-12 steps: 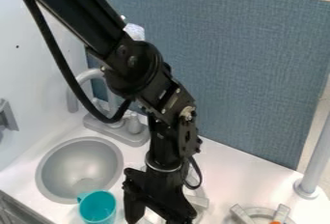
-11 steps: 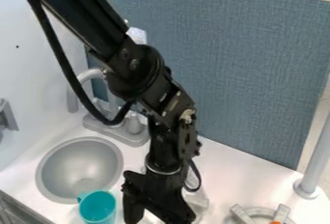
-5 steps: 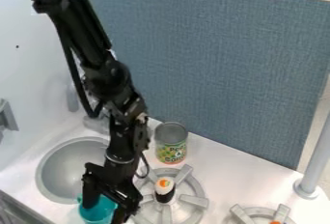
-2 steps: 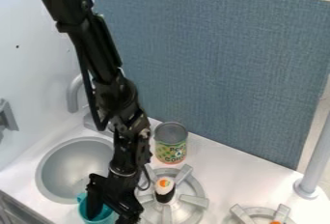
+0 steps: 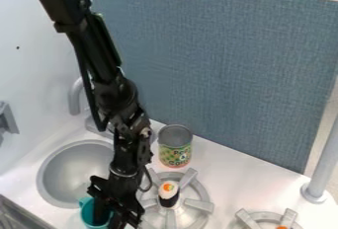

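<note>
The black gripper (image 5: 111,217) hangs at the lower left, low over the teal cup (image 5: 86,212), and part of it reaches down inside the cup's opening. It covers the cup's right side, and its lower end is partly hidden. Just right of the gripper, a sushi piece (image 5: 169,190) with a white and orange top and a dark lower band stands upright at the middle of a grey burner (image 5: 196,204). Behind that burner, a can (image 5: 175,150) with a green and yellow label stands upright.
Left of the arm is the grey sink basin (image 5: 63,178), with a grey faucet (image 5: 74,97) behind it. A second burner (image 5: 267,218) lies at the lower right, near a grey post (image 5: 322,169). A blue panel (image 5: 224,70) rises behind the counter.
The arm has swung left from over the near burner to the teal cup, uncovering the can and the sushi piece. Since the latest earlier frame, the gripper has shifted only slightly.
</note>
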`<state>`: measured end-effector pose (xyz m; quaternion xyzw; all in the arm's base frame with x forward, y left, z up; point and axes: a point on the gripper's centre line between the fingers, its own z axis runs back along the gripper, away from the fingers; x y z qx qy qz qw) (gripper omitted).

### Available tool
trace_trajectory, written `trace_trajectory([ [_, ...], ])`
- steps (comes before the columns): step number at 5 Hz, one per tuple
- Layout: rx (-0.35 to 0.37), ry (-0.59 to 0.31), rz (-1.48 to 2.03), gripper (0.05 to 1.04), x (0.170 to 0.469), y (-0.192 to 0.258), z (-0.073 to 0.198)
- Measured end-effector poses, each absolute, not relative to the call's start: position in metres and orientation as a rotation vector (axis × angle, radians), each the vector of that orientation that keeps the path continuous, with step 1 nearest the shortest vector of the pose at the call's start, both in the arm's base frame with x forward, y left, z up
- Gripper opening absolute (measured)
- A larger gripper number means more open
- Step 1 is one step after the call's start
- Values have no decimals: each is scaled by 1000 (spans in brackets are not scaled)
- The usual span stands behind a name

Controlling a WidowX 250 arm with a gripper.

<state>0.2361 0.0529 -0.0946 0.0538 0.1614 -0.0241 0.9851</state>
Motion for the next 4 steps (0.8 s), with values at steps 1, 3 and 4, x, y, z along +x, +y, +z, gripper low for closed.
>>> trace_trajectory([
  [1,122,353,-64,179,233,48,-92],
  [3,205,286,-188,100,230,6,-68],
  [4,276,259,-244,101,205,-29,-50],
])
